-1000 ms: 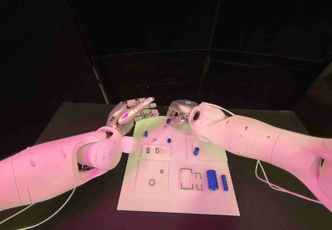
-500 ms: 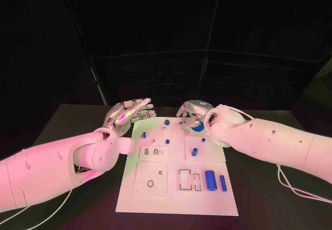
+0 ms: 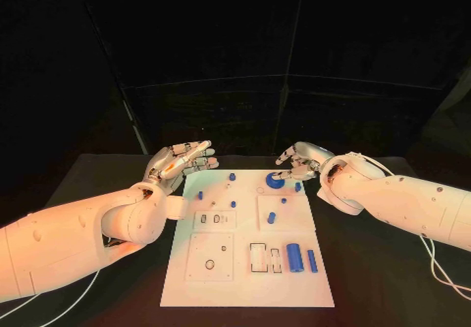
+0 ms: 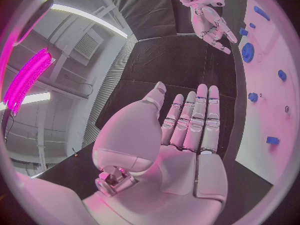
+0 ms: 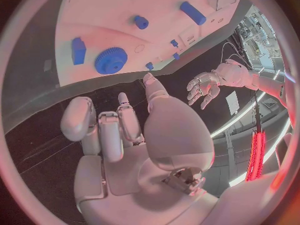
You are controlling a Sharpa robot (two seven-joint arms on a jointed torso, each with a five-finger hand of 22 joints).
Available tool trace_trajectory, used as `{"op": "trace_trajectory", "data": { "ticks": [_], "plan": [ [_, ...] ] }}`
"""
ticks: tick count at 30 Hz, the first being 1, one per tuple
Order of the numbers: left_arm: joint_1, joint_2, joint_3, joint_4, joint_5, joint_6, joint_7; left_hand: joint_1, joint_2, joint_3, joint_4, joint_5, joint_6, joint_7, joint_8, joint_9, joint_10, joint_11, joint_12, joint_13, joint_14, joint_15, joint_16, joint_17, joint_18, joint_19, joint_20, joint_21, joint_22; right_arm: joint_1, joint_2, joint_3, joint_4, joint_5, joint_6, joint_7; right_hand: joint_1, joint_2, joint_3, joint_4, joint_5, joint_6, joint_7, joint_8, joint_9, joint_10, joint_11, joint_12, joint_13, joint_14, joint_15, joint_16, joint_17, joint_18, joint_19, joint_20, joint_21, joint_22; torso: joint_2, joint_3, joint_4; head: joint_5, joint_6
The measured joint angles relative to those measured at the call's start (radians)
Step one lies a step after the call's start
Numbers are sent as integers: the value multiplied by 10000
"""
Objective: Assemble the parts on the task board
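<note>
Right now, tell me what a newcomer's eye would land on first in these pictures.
First the white task board in the middle of the black table, dotted with small blue parts. The boldest of these is the blue gear at the board's far end, just by the right hand, which holds nothing. Across from it the left hand hovers beyond the board's far left corner, fingers stretched out and empty.

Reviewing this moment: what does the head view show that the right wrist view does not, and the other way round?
Head view alone: the near end of the task board, with the large blue cylinder beside its slots. Right wrist view alone: the right hand's palm side, fingers half curled, holding nothing. Both: the blue gear on the board's far end near the right hand, and the left hand, open off the board's far left corner.
</note>
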Motion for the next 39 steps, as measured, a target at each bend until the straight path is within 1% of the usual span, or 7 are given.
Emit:
{"op": "trace_trajectory", "data": {
  "ticks": [5,12,15,17,27,36,39],
  "plan": [
    [0,32,0,-47,0,24,3,59,59,71,-70,0,0,0,0,0,35,-35,0,0,0,0,0,-11,0,0,0,0,-7,0,100,0,-125,-435,335,-298,336,22,-144,89,-82,-300,13,0,-37,235,15,418,186,0,0,103,3,-1,79,53,223,450,4,10,-7,-119,-55],
    [-4,104,-2,-87,0,48,5,59,59,71,-70,0,0,0,0,0,35,-35,0,0,0,0,0,-10,0,0,0,0,-14,-2,417,0,-637,-663,888,-726,576,183,-182,127,-122,-383,61,0,-38,234,16,418,186,0,0,163,2,0,78,53,276,528,5,0,-7,-167,-63],
    [-4,131,-3,-95,0,61,4,59,59,87,-87,0,-1,0,0,0,35,-35,0,0,-1,0,0,-10,0,0,0,0,-13,-3,526,0,-749,-668,1061,-848,642,250,-182,127,-122,-383,60,0,-38,240,22,505,186,0,-1,163,1,-9,103,78,303,573,6,-4,5,-169,-68],
    [-4,136,-3,-102,0,67,3,59,59,98,-97,0,0,0,0,0,35,-35,0,0,0,0,0,-10,0,0,0,0,-13,-3,588,0,-779,-668,1164,-905,702,233,-181,127,-122,-383,60,40,-38,306,51,567,185,-5,5,163,1,-157,113,87,340,594,6,-6,12,-169,-68],
    [-5,138,-4,-118,0,68,-1,59,59,98,-97,0,-1,0,0,0,34,-35,0,0,-1,0,0,-19,0,0,0,0,-22,-6,785,-3,-972,-666,1548,-1068,808,339,-181,127,-122,-383,60,82,-26,393,35,626,185,-35,34,219,0,-157,112,87,381,674,12,-11,25,-112,-112],
    [-5,150,-5,-141,0,67,-5,59,59,98,-96,0,-1,-1,0,0,34,-34,0,0,-1,0,0,-19,0,0,0,0,-21,-6,907,-3,-1089,-684,1669,-1101,847,378,-181,127,-122,-382,60,126,-27,392,35,662,184,-35,34,219,-1,-155,112,87,381,694,11,-1,15,-134,-140],
    [-5,153,-5,-153,0,67,-8,59,59,98,-96,0,-1,0,0,0,34,-34,0,0,-1,0,0,-18,0,0,1,0,-21,-6,932,-3,-1139,-714,1679,-1104,945,476,-181,127,-122,-382,60,188,-13,392,35,662,184,1,70,219,-1,-155,112,87,431,725,11,-1,12,-137,-149]
  ]
}}
